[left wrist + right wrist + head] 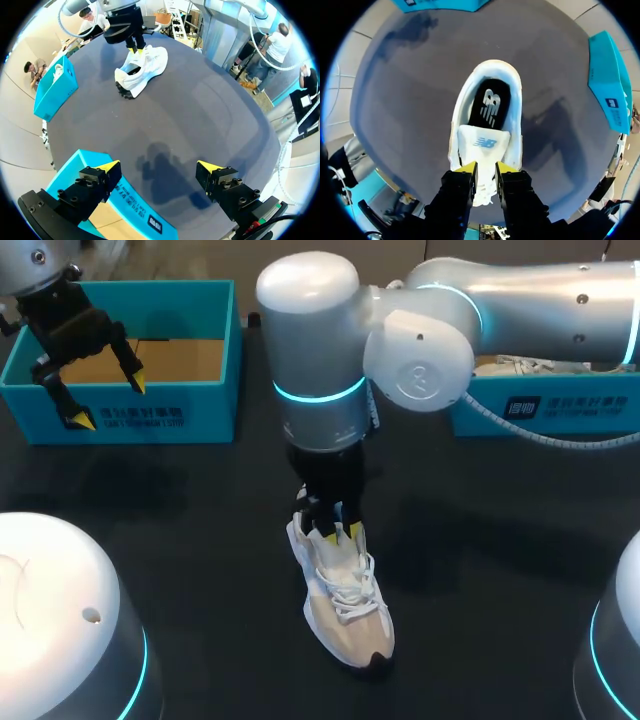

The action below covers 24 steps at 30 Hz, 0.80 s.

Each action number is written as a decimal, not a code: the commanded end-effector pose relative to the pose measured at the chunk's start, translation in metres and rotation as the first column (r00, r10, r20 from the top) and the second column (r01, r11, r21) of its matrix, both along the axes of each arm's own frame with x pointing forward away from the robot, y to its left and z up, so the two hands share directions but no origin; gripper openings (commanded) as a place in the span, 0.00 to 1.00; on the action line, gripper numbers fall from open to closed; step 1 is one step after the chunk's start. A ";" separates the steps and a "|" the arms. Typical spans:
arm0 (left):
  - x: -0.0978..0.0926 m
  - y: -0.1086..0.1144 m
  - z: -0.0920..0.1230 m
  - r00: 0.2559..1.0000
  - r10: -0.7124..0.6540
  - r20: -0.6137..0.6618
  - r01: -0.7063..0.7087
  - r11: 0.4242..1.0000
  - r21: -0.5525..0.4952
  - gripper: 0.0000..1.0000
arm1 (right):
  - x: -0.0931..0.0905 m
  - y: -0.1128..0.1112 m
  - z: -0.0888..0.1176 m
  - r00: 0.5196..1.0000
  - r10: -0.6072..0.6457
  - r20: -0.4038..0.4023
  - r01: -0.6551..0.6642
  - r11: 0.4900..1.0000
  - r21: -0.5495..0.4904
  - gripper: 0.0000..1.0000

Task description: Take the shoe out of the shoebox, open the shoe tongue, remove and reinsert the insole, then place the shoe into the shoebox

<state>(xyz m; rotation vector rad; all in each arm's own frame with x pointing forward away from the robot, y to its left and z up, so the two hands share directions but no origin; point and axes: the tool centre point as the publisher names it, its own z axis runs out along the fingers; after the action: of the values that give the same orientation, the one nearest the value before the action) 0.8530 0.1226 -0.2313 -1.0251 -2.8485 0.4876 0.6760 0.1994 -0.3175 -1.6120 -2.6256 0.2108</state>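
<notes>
Shoe (pixel 345 605): taken out of its box.
Right gripper (pixel 485 169): pinched together on tongue (pixel 484 145).
Left gripper (pixel 160 166): spread apart, held over left shoebox (pixel 200 400).
Remaining: insole (pixel 490 102) removal, reinsertion, reboxing.

Right arm (pixel 530 290): glossy silver-white tubes, rounded joints, fat cylindrical wrist housing (pixel 308 320) with glowing cyan ring (pixel 318 393). Beside housing: round cap (pixel 418 370) with embossed logo, second cyan band, small dark screws along link, grey ribbed cable (pixel 520 428) hanging off. Under housing: right gripper (pixel 338 532), black, blocky. Far left of housing: left gripper (pixel 108 402), black, two angular fingers (pixel 95 182), yellow wedge tips, hex bolts on blocks. Nearer than housing: two white domes (pixel 50 590), cyan bands.
</notes>
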 end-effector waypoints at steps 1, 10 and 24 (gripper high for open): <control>0.000 0.000 0.000 1.000 -0.001 0.000 0.001 1.000 0.001 1.00 | 0.009 0.001 -0.018 1.000 0.016 -0.019 -0.016 0.999 0.037 0.23; 0.000 0.000 0.000 1.000 -0.001 0.000 0.001 1.000 0.001 1.00 | 0.015 -0.003 -0.008 0.996 0.093 -0.002 -0.092 0.993 0.072 0.24; 0.000 0.000 0.000 1.000 -0.001 0.000 0.001 1.000 0.001 1.00 | 0.036 -0.022 0.071 0.641 0.761 0.100 -0.767 0.636 0.083 0.70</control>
<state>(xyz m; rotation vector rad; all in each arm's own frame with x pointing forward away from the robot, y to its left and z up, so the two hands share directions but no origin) 0.8530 0.1226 -0.2313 -1.0251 -2.8485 0.4876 0.7126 0.1850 -0.2643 -0.9238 -2.9678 0.0651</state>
